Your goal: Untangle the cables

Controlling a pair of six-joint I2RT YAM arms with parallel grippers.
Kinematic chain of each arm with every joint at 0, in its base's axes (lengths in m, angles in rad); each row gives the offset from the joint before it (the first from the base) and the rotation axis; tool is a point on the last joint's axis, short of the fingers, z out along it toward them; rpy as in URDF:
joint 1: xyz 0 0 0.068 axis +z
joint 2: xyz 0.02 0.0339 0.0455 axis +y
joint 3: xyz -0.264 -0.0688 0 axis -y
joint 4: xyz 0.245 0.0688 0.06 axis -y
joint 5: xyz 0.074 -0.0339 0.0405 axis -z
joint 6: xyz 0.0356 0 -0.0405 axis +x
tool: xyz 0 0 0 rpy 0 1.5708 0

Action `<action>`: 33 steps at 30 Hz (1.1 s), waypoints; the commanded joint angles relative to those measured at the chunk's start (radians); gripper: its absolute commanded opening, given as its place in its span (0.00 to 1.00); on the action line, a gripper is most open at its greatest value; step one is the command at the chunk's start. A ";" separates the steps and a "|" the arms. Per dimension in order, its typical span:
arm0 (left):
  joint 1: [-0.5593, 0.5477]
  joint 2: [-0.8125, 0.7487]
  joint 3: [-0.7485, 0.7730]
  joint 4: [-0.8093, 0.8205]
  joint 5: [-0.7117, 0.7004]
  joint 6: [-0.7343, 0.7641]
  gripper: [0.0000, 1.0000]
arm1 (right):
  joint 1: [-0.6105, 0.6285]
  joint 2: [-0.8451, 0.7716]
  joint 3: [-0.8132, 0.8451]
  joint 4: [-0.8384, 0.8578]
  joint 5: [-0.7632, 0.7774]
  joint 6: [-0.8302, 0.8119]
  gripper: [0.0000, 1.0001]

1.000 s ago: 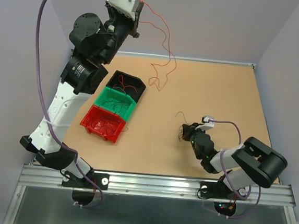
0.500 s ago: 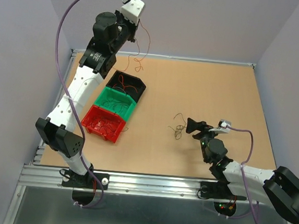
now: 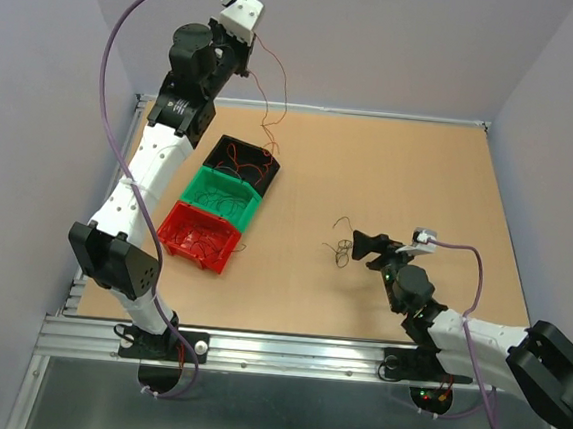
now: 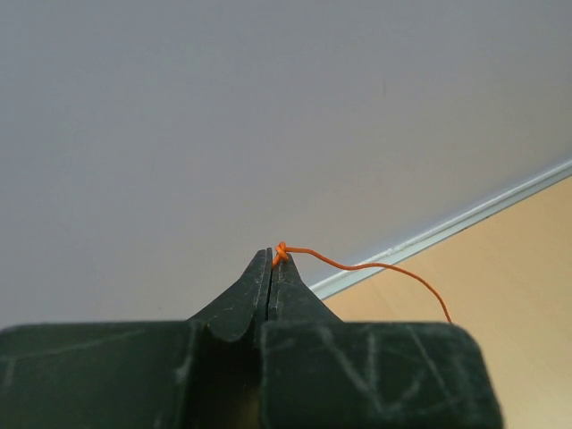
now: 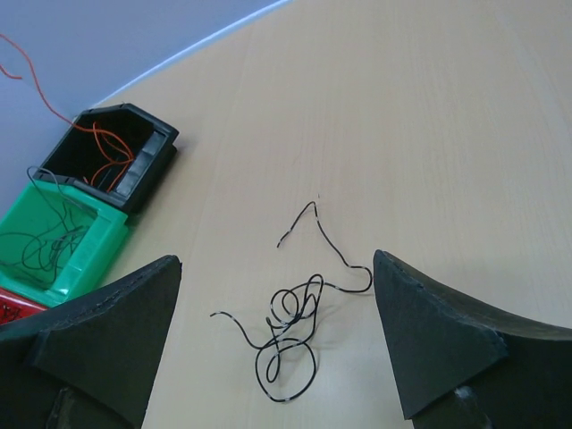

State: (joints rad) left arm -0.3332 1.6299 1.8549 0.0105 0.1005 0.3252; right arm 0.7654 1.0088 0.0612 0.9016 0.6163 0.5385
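Note:
My left gripper [image 3: 248,59] is raised high at the back left, shut on one end of a thin orange cable [image 3: 272,113]. The cable hangs down to the black bin [image 3: 215,150]. In the left wrist view the cable's knotted end [image 4: 281,253] sticks out of the pressed-together jaws. My right gripper [image 3: 364,245] is low over the table, open, with nothing between its fingers. A small tangle of black cables [image 3: 341,247] lies on the table just in front of it. In the right wrist view this tangle [image 5: 295,323] lies loose between and ahead of the wide fingers [image 5: 429,331].
Three bins stand in a row at the left: black, green [image 3: 195,184] and red [image 3: 195,255], each with thin wires inside. The right wrist view shows the black bin [image 5: 147,161] with orange wire and the green bin [image 5: 89,259] with dark wire.
My right gripper has opened and let go of the black tangle, which now lies on the table. My left arm has moved down and forward, carrying the orange cable.

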 commanded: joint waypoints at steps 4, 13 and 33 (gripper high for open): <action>0.020 -0.068 -0.088 0.104 0.008 0.008 0.00 | -0.002 -0.024 -0.026 0.011 -0.035 -0.026 0.93; 0.177 -0.082 -0.305 0.181 0.131 0.014 0.00 | -0.002 -0.108 -0.041 -0.016 -0.089 -0.034 0.91; 0.235 0.025 -0.467 -0.100 0.384 0.691 0.00 | -0.002 -0.081 -0.014 -0.041 -0.179 -0.077 0.89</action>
State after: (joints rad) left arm -0.1028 1.6070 1.3144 0.1085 0.4210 0.7650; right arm 0.7654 0.9375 0.0612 0.8421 0.4461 0.4839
